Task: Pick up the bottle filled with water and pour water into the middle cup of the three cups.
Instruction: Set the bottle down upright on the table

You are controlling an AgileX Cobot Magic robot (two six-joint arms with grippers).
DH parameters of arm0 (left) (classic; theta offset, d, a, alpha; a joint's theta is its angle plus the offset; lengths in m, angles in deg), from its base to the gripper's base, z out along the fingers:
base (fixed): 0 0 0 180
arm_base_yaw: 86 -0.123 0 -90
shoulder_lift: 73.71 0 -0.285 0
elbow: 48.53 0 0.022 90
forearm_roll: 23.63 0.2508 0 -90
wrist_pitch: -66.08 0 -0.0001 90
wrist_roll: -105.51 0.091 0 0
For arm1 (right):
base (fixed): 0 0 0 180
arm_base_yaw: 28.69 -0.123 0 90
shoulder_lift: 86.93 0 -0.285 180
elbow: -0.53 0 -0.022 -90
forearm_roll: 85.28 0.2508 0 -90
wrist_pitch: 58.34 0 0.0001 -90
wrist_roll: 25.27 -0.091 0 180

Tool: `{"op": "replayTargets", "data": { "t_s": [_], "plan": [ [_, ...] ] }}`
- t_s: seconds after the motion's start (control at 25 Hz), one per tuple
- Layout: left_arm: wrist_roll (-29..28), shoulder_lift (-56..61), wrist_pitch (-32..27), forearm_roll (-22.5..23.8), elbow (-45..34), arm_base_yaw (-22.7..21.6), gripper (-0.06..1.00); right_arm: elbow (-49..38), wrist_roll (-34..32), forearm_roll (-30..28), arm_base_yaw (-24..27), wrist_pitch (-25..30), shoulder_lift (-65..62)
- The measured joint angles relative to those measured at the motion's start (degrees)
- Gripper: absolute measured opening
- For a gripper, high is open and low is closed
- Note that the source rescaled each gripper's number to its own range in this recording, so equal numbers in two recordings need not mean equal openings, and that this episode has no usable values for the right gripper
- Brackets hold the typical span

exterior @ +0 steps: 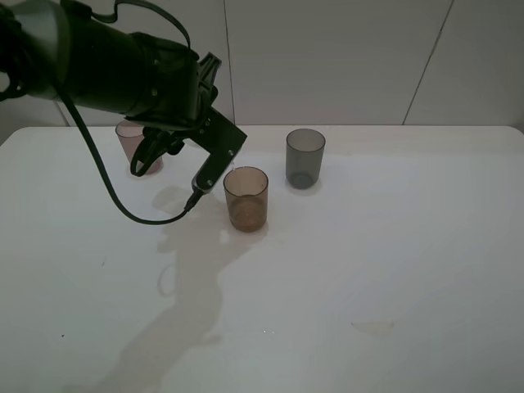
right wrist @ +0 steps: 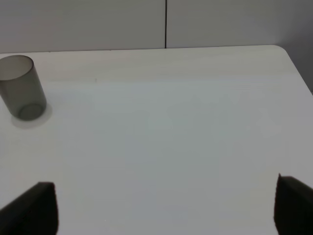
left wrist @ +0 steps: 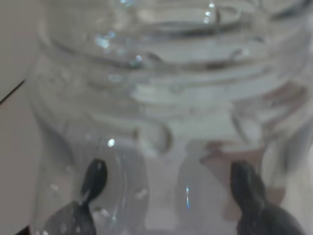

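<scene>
The clear bottle (left wrist: pixel 166 98) fills the left wrist view, and its ribbed, threaded part is seen close up. My left gripper (left wrist: pixel 171 181) is shut on it, with a dark fingertip (left wrist: pixel 95 178) on each side. In the exterior high view my left gripper (exterior: pixel 209 168) hangs tilted just left of and above the amber middle cup (exterior: pixel 246 199); the bottle itself hardly shows there. The pinkish cup (exterior: pixel 137 147) stands behind the arm, partly hidden. The dark-grey cup (exterior: pixel 304 158) stands to the right and also shows in the right wrist view (right wrist: pixel 22 88). My right gripper (right wrist: pixel 166 205) is open and empty.
The white table (exterior: pixel 393 246) runs to a pale wall at the back. A black cable (exterior: pixel 123 205) loops down from the left arm towards the table. A small wet mark (exterior: pixel 372 327) lies at the front right.
</scene>
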Motion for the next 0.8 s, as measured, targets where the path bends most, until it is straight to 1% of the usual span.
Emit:
{"op": "replayTargets", "data": {
  "t_s": [0.36, 0.8],
  "plan": [
    [0.0, 0.0, 0.0, 2.2, 0.0, 0.0, 0.02, 0.0, 0.0, 0.0, 0.0, 0.0, 0.0],
    [-0.2, 0.0, 2.4, 2.4, 0.0, 0.6, 0.02, 0.0, 0.0, 0.0, 0.0, 0.0, 0.0]
  ]
}}
